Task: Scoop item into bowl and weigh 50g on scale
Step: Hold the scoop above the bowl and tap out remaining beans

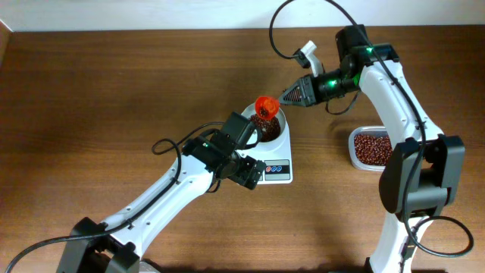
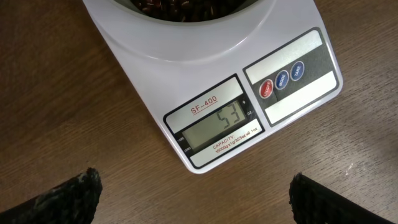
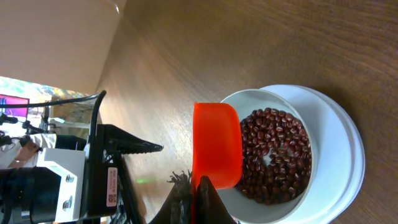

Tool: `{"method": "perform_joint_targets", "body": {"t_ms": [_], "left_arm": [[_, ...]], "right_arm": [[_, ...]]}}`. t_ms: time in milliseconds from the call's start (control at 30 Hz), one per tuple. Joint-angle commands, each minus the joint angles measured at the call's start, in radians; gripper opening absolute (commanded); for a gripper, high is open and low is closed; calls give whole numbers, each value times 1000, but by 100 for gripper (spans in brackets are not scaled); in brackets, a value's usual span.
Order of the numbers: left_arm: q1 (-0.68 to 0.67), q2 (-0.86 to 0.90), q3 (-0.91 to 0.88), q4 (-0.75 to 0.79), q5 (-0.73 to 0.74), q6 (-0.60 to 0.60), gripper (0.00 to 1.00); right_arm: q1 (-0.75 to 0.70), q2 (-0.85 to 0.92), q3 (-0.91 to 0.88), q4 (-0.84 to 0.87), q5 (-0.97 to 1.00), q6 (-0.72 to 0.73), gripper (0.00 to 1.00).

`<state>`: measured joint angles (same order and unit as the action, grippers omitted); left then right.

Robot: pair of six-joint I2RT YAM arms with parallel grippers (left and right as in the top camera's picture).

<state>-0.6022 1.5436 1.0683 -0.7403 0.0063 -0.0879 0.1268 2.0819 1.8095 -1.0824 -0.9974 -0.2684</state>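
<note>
Red-brown small beans [image 3: 277,155] heaped in round white bowl [image 3: 323,102] on white rectangular digital scale [image 2: 217,134]: loose, light, spill-prone. Right claw [image 1: 285,97] clamps orange plastic scoop [image 3: 216,144] handle; left claw [image 2: 193,199] wide, empty.

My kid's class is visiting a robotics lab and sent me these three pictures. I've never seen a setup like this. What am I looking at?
These are two robot arms at a wooden table, each ending in a two-fingered hand. One picture looks down from above; the other two come from small cameras on each wrist.

On the table sits a white kitchen scale with a white bowl of small red-brown beans on it. A clear tub of more beans stands to the side.

The right hand is shut on an orange scoop, held over the bowl. The left hand is open and empty, its camera pointed at the scale's display, which seems to read 53.
</note>
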Motion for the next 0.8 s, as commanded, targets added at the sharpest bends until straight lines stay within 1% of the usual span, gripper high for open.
{"method": "perform_joint_targets", "body": {"t_ms": [0,67,233,333,467,533,633,767], "left_arm": [[-6,-14,-4,2,-6,-10,99],[-6,-14,-4,2,-6,-10,99],[-6,-14,-4,2,-6,-10,99],[-6,-14,-4,2,-6,-10,99],[-6,-14,-4,2,-6,-10,99],[-6,-14,-4,2,-6,-10,99],[-6,-14,-4,2,-6,-10,99],[-6,-14,-4,2,-6,-10,99]], "right_arm": [[-3,8,-5,12,-11,-7,4],[-3,8,-5,25,17,-7,4],[2,8,-5,24,157,-7,4],[35,8,-5,24,285,-8,4],[121,8,-5,32,522,-15,4],[156,8,-5,50,596,-16,4],[195,8,-5,69,618,-87,4],[207,8,-6,87,618,-95,4]]}}
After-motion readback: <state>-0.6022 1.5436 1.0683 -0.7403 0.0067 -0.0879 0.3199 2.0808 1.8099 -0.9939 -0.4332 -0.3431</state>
